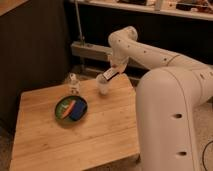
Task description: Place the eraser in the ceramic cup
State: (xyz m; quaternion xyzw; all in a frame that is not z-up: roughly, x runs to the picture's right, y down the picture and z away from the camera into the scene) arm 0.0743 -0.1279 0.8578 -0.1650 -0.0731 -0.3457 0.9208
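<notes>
The end effector (107,76) hangs just above the ceramic cup (103,88) at the surface (75,145) far edge. Left of it stands a small white bottle (74,84), with the green plate (57,106) nearer the camera. Open wood lies in front; a metal rail (90,50) runs behind.

Dim, warm indoor light; gripper (108,75) just above the cup (103,88), pale against a dark, shadowed wall (35,50) behind and left of it; table (75,137) below it evenly, softly lit; white arm (165,60) right of it brightest on top
</notes>
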